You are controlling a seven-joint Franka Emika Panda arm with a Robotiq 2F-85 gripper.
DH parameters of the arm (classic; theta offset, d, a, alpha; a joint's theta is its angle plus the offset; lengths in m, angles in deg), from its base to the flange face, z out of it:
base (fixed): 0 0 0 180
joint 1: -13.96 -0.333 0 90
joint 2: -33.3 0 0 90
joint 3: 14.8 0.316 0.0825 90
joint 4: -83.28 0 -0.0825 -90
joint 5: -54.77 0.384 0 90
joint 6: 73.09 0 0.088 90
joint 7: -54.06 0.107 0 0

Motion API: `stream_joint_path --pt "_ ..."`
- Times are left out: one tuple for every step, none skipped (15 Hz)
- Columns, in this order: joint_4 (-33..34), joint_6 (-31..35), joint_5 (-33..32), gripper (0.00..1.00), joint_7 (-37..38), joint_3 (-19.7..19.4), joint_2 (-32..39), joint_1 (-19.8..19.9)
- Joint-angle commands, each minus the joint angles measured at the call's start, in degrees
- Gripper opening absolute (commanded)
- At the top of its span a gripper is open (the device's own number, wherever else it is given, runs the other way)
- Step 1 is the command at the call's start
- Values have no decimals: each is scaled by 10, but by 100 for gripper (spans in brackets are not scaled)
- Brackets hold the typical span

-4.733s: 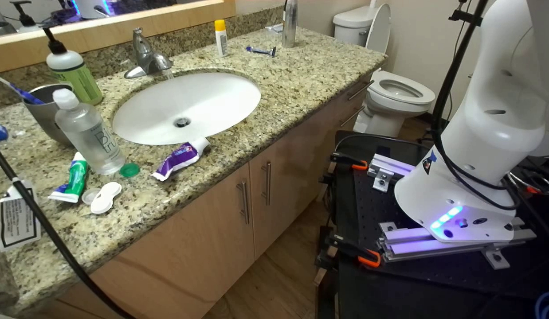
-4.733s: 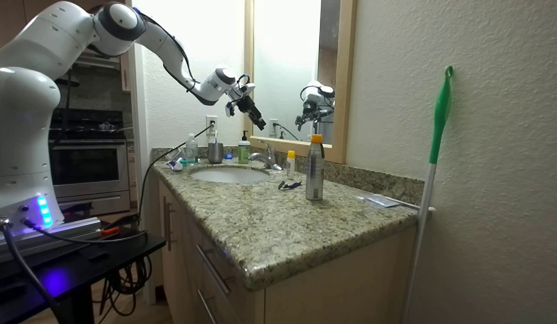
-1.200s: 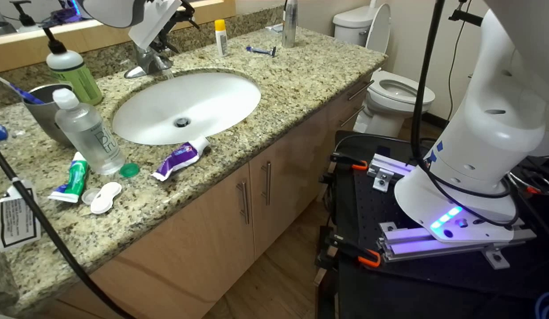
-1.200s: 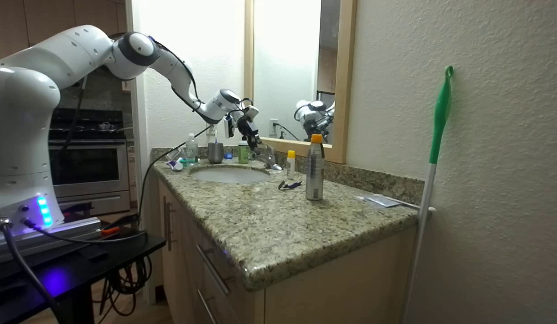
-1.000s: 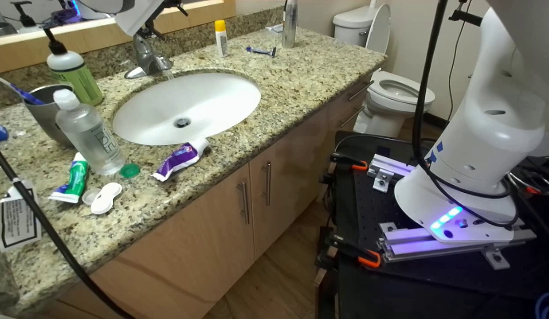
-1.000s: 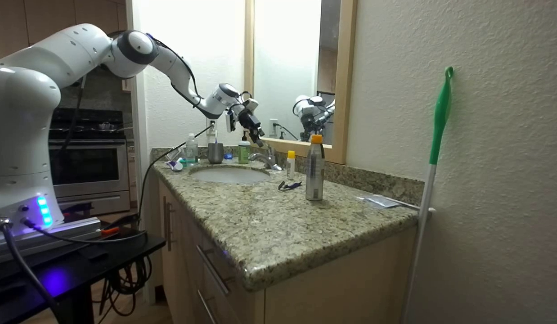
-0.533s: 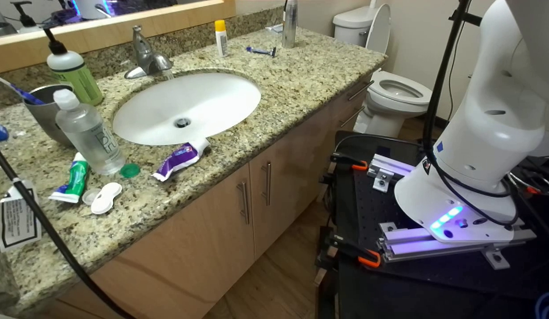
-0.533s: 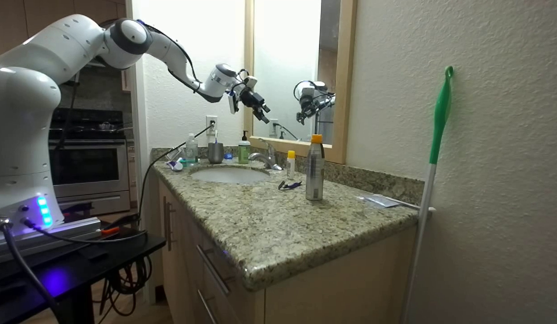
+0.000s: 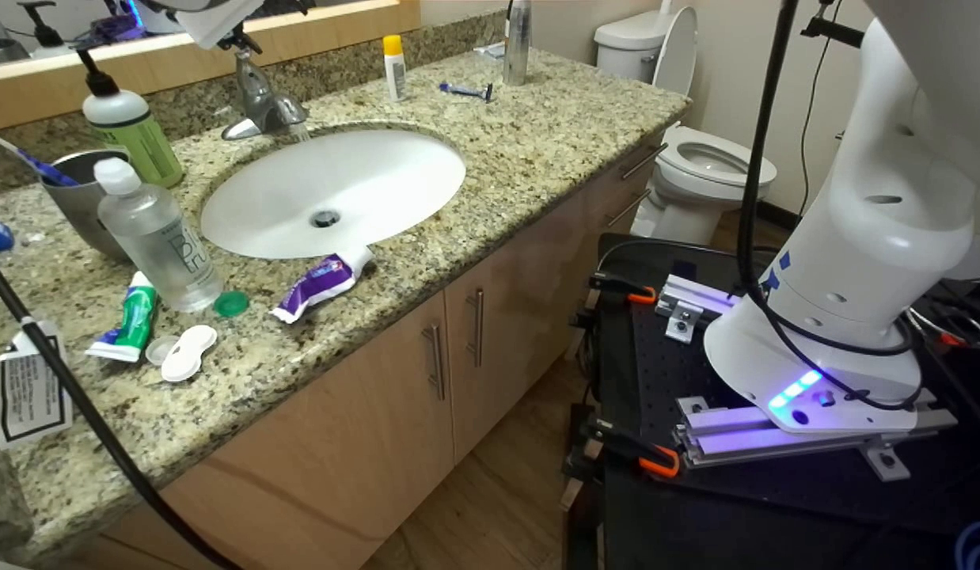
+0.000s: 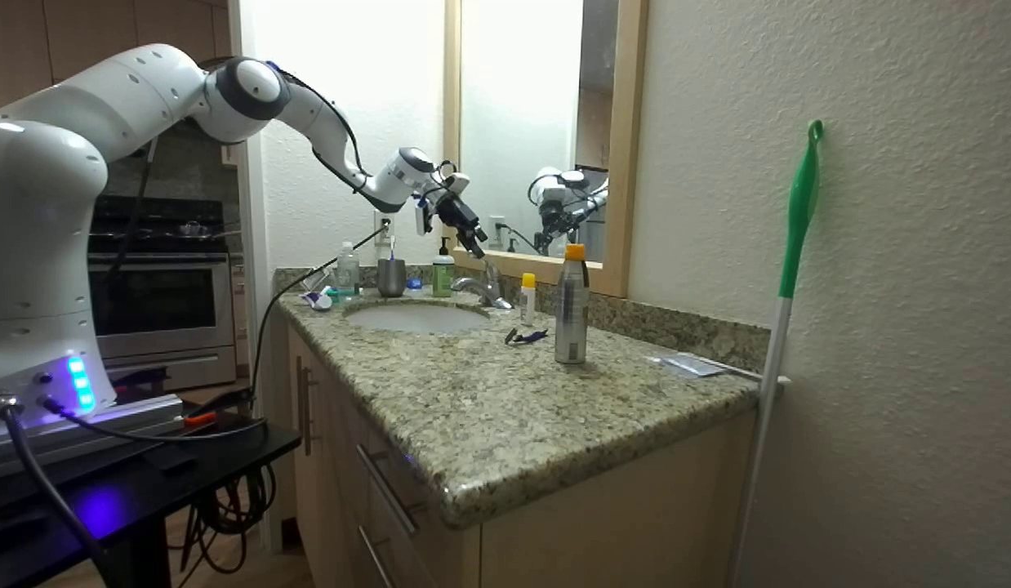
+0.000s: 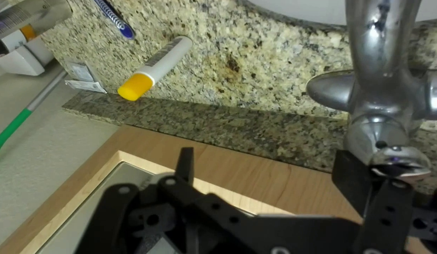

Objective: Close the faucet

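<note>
While the lever handle (image 11: 398,160) lies against or just beside the finger (image 11: 351,183) at the right of the wrist view, rather than between the two, a push could be lost off its rounded chrome end; whether contact is made cannot be told. The claw (image 11: 268,169) is spread wide, with nothing gripped. The faucet (image 9: 260,107) is seen at the upper left of an exterior view, just beside the basin (image 9: 379,174), and water (image 9: 301,133) appears to be let out at its spout (image 9: 288,112). If the lever handle were knocked sideways instead of being pressed down, the flow would probably not be stopped. If too low a path were taken, the wooden mirror frame (image 11: 239,173), across the lower part of the wrist view, might be struck by the other finger.
</note>
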Motion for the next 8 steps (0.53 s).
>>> stream_joint_path --pt "19 65 4 100 0 6 23 13" --pt "23 81 1 100 1 1 29 14" --pt "25 83 5 100 1 -1 35 16" --pt "30 76 12 100 -5 -2 39 21" --pt "32 61 19 100 -12 0 42 23" --pt "35 40 28 100 -21 4 44 25" --pt "34 30 33 100 -26 4 46 26" --pt "36 10 39 100 -39 5 45 25"
